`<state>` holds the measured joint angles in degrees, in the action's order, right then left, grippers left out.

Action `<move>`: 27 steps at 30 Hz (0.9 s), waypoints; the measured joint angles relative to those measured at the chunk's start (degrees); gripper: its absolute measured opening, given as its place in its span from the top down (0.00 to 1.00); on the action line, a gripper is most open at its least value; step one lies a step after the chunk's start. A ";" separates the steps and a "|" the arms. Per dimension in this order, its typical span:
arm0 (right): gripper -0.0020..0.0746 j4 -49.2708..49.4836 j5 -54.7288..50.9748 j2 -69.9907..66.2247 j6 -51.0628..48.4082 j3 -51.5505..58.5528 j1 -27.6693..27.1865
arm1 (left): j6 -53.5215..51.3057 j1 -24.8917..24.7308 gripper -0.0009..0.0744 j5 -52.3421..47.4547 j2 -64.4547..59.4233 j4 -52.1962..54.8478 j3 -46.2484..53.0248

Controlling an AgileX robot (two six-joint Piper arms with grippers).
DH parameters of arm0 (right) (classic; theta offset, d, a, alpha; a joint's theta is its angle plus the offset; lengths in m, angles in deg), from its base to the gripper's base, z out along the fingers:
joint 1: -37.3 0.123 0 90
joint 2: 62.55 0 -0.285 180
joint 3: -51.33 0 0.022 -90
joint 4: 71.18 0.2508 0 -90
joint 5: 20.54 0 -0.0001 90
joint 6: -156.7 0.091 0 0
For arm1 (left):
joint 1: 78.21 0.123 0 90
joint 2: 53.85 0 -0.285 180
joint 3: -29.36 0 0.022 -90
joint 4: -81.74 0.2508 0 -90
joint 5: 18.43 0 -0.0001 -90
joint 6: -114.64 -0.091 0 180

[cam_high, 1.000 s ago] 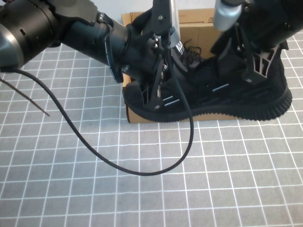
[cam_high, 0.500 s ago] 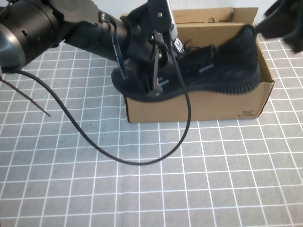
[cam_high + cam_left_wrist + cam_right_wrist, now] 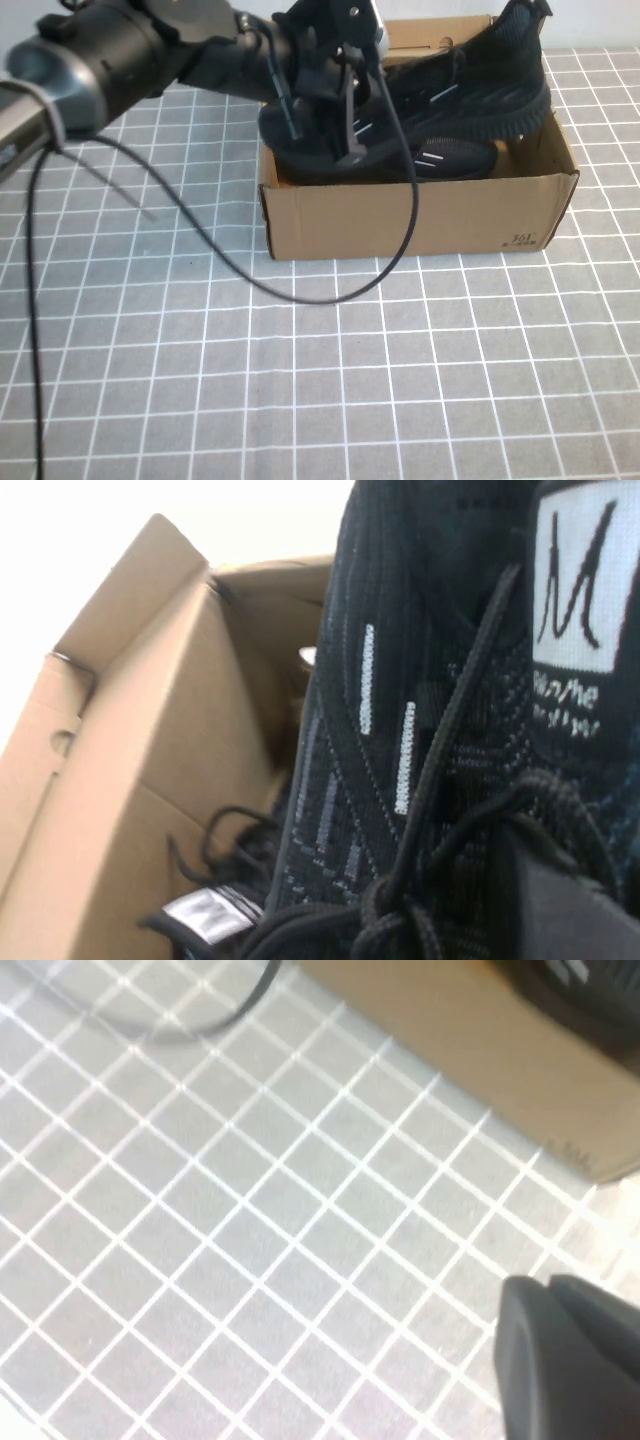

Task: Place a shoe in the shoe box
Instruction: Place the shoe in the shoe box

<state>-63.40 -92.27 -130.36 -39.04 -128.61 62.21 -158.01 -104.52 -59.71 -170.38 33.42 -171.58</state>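
While my left claw [image 3: 345, 120] grips one knit shoe [image 3: 470, 85] | second shoe [image 3: 440, 160] inside cardboard box [image 3: 400, 215] | right claw [image 3: 570, 1350] clenched, empty.

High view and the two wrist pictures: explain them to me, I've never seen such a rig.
This is a two-armed table robot. The high view looks down from the robot's side; each wrist view comes from a camera on one arm. On the grey gridded table stands a brown corrugated cardboard shoe box. The left arm reaches over it, its left jaws shut on a black knit-mesh sneaker, tilted, heel raised at the box's right end. A second black sneaker seems to lie inside. The right jaws are shut and empty, above bare table beside the box; one dark finger shows.
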 joint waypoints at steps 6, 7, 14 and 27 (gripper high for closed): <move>0.99 -1.87 6.17 4.94 0.00 10.41 0.00 | -0.22 0.00 0.96 -0.35 -6.11 -0.53 -8.24; 0.99 -2.26 6.41 5.06 0.00 11.33 0.00 | -0.22 0.00 0.96 -0.76 -6.88 -0.58 -9.17; 0.99 -4.28 6.63 5.45 1.70 12.35 0.00 | -0.22 -0.84 0.96 -2.32 -9.95 -0.16 -10.52; 0.99 -6.91 6.77 7.26 2.89 12.35 0.00 | -1.60 -0.99 0.96 -5.22 -13.60 2.05 -10.61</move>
<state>-70.31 -85.50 -123.10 -36.15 -116.26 62.21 -159.61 -105.51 -64.93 -183.98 35.47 -182.19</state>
